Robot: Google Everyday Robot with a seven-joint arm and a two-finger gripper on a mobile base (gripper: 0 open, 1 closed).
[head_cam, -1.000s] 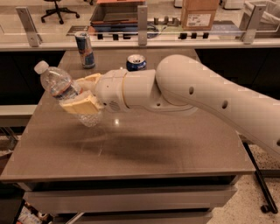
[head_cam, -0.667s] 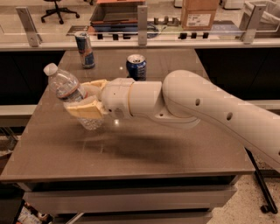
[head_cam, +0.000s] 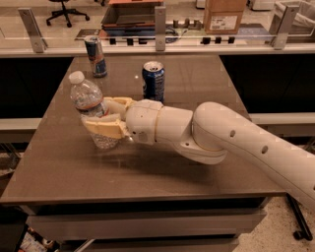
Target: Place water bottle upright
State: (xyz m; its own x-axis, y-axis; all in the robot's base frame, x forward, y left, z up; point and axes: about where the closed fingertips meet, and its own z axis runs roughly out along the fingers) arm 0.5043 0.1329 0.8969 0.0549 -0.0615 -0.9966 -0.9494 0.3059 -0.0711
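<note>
The water bottle is clear ribbed plastic with a white cap and an orange-red label band. It stands nearly upright, leaning slightly left, with its base on the table's left half. My gripper reaches in from the right on a white arm. Its yellowish fingers are shut around the bottle's middle and lower body, one in front and one behind.
A blue soda can stands just behind my wrist. A slim blue-silver can stands at the table's far left. The brown table ends in a front edge below. A railed counter with a cardboard box lies behind.
The bottle has been swung from a steep tilt to nearly upright and lowered, so its base now sits on the table. The arm has dropped lower and moved right.
</note>
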